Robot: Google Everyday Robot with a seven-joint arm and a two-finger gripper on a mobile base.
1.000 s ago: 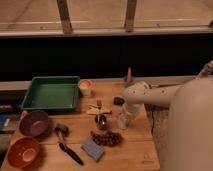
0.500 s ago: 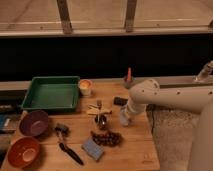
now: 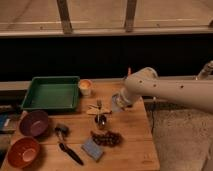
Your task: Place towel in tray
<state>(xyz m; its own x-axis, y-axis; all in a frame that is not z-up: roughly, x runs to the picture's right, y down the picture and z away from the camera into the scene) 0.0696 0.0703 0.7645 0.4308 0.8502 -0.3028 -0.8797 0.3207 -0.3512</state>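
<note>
Currently the tool (image 3: 116,103) hangs well above the right part of the wooden table (image 3: 135,147), at the end of a white arm (image 3: 165,90) that reaches in from the right. It shows only as a pale grey shape under the arm's bend, and it is shut, but I cannot tell whether it is holding anything.

Just to its left lie a few light wooden pieces (image 3: 97,108), with a small dark metal cup (image 3: 101,120) in front of them. Further back and left stands a small cup with an orange inside (image 3: 85,87), just beside the right wall of the green tray (image 3: 50,80) at the table's back left corner.

A bunch of dark grapes (image 3: 106,137) lies toward the front. Next to it on the left, near the front edge, lies the towel (image 3: 92,148), a small blue folded piece, well apart from the tray and from the tool. A black-handled brush (image 3: 69,151) lies to its left. A purple bowl (image 3: 34,123) and an orange bowl (image 3: 22,152) sit at the left edge.
</note>
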